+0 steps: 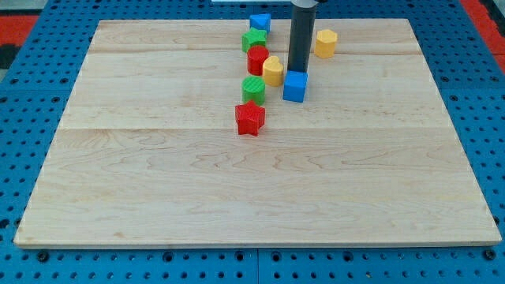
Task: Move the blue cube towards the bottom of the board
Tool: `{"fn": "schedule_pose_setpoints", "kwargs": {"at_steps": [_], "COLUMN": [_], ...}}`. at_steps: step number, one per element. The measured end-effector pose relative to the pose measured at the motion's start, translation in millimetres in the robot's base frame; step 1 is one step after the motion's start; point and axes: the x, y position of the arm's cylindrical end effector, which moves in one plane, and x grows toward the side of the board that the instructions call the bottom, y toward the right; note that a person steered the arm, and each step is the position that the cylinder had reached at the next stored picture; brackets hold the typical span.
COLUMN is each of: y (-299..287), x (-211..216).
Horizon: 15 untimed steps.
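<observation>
The blue cube (294,87) sits on the wooden board (252,181) a little right of centre in the upper part. My tip (297,71) touches the board right behind the cube, at its top edge. The dark rod rises straight up out of the view's top. A second blue block (260,22) lies near the board's top edge.
Left of the blue cube, top to bottom, lie a green star-like block (253,39), a red cylinder (258,60), a yellow rounded block (273,71), a green cylinder (253,89) and a red star (249,118). A yellow hexagonal block (325,42) lies to the rod's right.
</observation>
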Motion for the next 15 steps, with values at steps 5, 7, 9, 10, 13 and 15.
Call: {"fn": "schedule_pose_setpoints", "kwargs": {"at_steps": [5, 7, 9, 10, 13, 15], "y": [-37, -36, -35, -29, -24, -31], "x": [-14, 4, 21, 40, 45, 38]}}
